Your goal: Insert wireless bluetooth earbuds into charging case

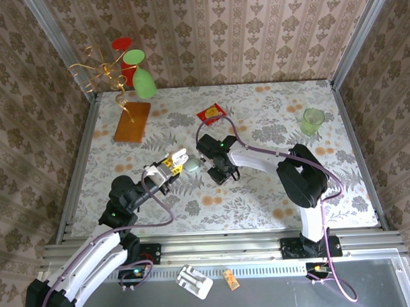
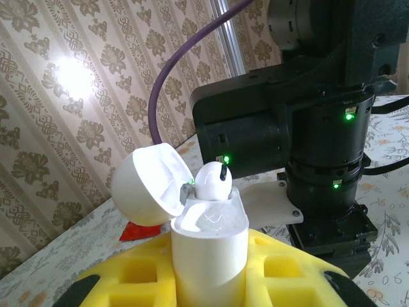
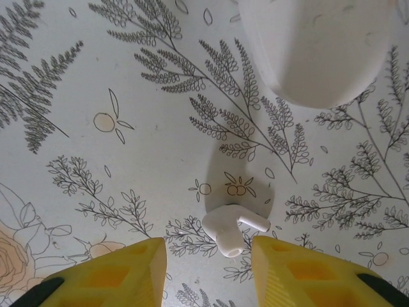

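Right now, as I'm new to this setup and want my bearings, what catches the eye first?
The left gripper holds an open white charging case upright, one earbud sitting in it. A second earbud lies on the leaf-patterned table between the right gripper's open yellow fingers.

in my left wrist view the charging case (image 2: 209, 252) runs off the bottom edge, and the lower part of the earbud (image 2: 213, 181) is hidden inside it. in the right wrist view a white rounded shape (image 3: 316, 48) is cut by the top edge; i cannot tell what it is.
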### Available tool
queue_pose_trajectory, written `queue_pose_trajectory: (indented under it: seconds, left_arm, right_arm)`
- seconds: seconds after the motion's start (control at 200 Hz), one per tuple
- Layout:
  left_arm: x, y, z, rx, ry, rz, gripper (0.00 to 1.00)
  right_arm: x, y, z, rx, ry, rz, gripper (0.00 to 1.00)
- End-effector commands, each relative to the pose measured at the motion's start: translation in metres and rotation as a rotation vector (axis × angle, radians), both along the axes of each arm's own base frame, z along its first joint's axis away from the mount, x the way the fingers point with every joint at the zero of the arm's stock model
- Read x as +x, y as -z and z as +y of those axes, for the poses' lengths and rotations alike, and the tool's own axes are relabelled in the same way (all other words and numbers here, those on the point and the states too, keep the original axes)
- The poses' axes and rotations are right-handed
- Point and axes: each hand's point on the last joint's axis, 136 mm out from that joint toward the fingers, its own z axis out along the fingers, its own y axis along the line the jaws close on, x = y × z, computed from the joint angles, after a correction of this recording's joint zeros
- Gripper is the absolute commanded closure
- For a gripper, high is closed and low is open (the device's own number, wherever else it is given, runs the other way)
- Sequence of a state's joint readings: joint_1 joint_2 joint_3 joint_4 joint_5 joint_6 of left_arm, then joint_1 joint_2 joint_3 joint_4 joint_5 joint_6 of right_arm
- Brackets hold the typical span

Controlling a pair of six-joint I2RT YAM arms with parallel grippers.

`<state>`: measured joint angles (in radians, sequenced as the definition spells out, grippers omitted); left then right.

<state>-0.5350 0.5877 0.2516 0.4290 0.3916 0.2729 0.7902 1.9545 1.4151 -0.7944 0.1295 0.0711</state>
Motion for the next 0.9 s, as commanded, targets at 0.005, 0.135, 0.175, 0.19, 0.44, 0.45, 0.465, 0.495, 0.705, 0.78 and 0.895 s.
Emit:
queue_pose_trajectory:
  seconds: [0.005, 0.135, 0.175, 0.19, 0.44, 0.45, 0.465, 0.495, 0.705, 0.78, 0.895]
  left_arm:
    - [0.000, -0.012, 0.002, -0.016, -0.007, -0.021, 1.00]
    - [0.000, -0.011, 0.002, -0.014, -0.006, -0.019, 1.00]
    - [0.000, -0.011, 0.002, -0.014, -0.005, -0.019, 1.00]
    - [0.000, -0.011, 0.002, -0.013, -0.006, -0.019, 1.00]
    - [0.000, -0.011, 0.003, -0.013, -0.009, -0.022, 1.00]
    - [0.000, -0.010, 0.003, -0.013, -0.008, -0.022, 1.00]
    - [0.000, -0.010, 0.003, -0.012, -0.008, -0.021, 1.00]
    - [0.000, -0.010, 0.003, -0.012, -0.009, -0.020, 1.00]
    - [0.000, -0.010, 0.003, -0.012, -0.009, -0.020, 1.00]
    - [0.000, -0.009, 0.003, -0.012, -0.009, -0.018, 1.00]
    - [0.000, -0.008, 0.003, -0.014, -0.010, -0.018, 1.00]
  right_arm:
    - [-0.003, 0.002, -0.008, -0.086, -0.038, 0.022, 0.60]
    - [-0.001, 0.006, -0.008, -0.111, -0.047, 0.024, 0.60]
    - [0.000, 0.008, -0.008, -0.118, -0.046, 0.025, 0.61]
    - [0.000, 0.008, -0.008, -0.119, -0.048, 0.026, 0.61]
    - [0.002, 0.014, -0.008, -0.148, -0.063, 0.031, 0.63]
    - [0.001, 0.014, -0.008, -0.150, -0.065, 0.032, 0.63]
    - [0.002, 0.015, -0.007, -0.152, -0.066, 0.032, 0.63]
    - [0.002, 0.016, -0.008, -0.157, -0.068, 0.033, 0.64]
    - [0.001, 0.020, -0.008, -0.166, -0.069, 0.044, 0.66]
    - [0.000, 0.021, -0.009, -0.173, -0.071, 0.047, 0.67]
    - [-0.001, 0.023, -0.011, -0.182, -0.071, 0.051, 0.69]
